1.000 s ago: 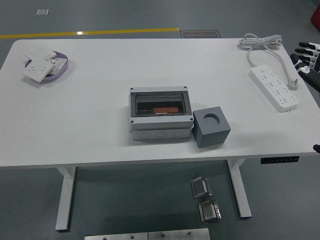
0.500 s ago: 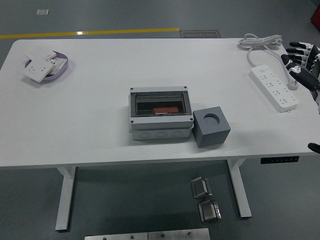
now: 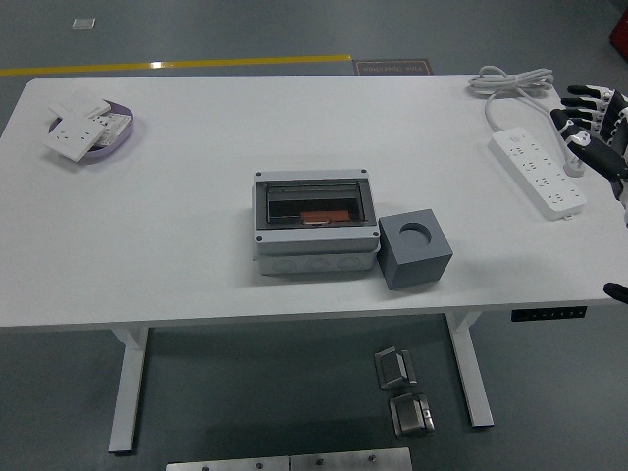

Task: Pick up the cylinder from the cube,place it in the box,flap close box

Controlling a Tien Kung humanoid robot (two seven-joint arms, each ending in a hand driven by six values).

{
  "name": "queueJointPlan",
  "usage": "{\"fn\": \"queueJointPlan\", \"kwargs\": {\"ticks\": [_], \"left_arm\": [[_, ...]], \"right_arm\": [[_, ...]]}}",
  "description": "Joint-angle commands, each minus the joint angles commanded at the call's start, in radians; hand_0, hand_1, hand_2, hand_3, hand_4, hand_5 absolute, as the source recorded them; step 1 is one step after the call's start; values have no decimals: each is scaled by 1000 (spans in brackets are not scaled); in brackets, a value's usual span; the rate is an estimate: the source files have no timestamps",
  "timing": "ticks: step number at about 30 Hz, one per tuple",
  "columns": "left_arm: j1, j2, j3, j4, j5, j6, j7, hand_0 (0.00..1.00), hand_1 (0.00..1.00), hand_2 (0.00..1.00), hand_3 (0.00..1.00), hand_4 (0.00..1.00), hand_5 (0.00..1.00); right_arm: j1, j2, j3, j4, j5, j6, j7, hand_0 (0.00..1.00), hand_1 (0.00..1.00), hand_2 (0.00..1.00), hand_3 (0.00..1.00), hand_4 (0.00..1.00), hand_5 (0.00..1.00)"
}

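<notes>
A grey cube (image 3: 414, 249) with a round hole in its top stands on the white table (image 3: 196, 196), right of the grey box (image 3: 315, 224). The hole looks empty; I see no cylinder on the cube. The box has a dark see-through flap lying over it, and an orange-red object (image 3: 323, 217) shows through it. My right hand (image 3: 590, 116) is at the right edge, beside the power strip, fingers spread and empty. My left hand is out of view.
A white power strip (image 3: 539, 173) with its coiled cable (image 3: 512, 82) lies at the right. A purple tray (image 3: 116, 139) holding white sockets sits at the far left. Metal parts (image 3: 402, 391) lie on the floor under the table.
My right hand moved slightly left at the right edge, beside the power strip, during the first half second, then stayed nearly still. Box and cube did not move.
</notes>
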State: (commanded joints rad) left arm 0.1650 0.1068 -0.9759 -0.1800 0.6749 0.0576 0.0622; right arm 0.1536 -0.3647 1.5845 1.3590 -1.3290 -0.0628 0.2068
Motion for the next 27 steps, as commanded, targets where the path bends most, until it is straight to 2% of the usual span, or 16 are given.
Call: {"fn": "queueJointPlan", "kwargs": {"ticks": [27], "left_arm": [[1, -4, 8, 0, -9, 2, 0, 586, 629, 611, 620, 661, 174]], "right_arm": [[13, 8, -18, 1, 5, -1, 3, 678, 663, 669, 687, 817, 373]]}}
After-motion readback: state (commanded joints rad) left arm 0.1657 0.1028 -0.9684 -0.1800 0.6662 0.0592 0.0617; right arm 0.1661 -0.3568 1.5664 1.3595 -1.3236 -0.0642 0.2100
